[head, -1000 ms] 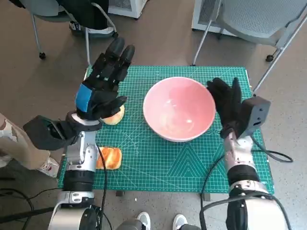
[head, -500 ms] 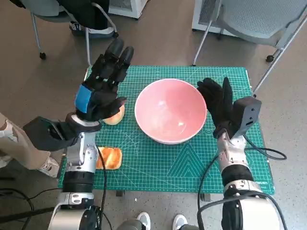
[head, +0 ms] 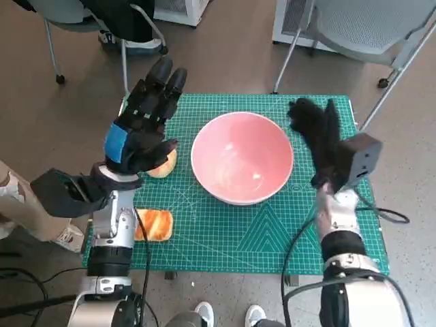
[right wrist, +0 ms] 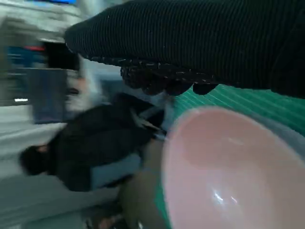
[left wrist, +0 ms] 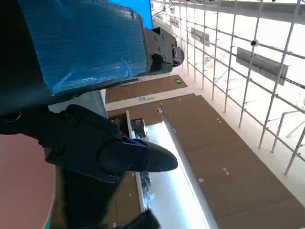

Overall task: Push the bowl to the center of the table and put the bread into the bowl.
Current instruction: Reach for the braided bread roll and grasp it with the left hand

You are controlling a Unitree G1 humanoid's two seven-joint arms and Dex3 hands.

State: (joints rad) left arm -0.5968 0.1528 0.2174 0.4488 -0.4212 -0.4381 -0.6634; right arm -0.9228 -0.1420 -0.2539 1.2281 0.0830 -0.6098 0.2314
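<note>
We see the pink bowl (head: 242, 157) mid-table, just beside our right hand (head: 319, 133), fingers spread, empty; our left hand (head: 143, 126) hovers splayed above the bread (head: 154, 224).

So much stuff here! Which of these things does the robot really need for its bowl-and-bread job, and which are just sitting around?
Needed for the job:
- large pink round bowl
- toasted orange bread slice
- pale round bun half hidden under the left robot hand
- taped left robot hand
- gloved right robot hand

Just sitting around:
- green gridded cutting mat
- grey chair
</note>
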